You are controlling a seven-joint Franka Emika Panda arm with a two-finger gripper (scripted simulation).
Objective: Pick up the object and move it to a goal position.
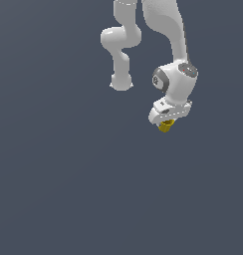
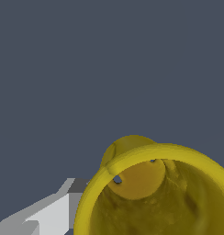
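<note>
I count one arm [image 1: 168, 55] on my exterior feed, white, with one gripper [image 1: 167, 121] at its end, sitting at about one o'clock from the middle of that picture. One yellow cup [image 1: 166, 126] shows there, just under the gripper. On my wrist feed I count the same single yellow cup [image 2: 155, 193], seen into its open mouth, with two small dark spots on its inside. One grey-white finger [image 2: 45, 215] of the gripper shows beside it. Of the second finger I see nothing.
</note>
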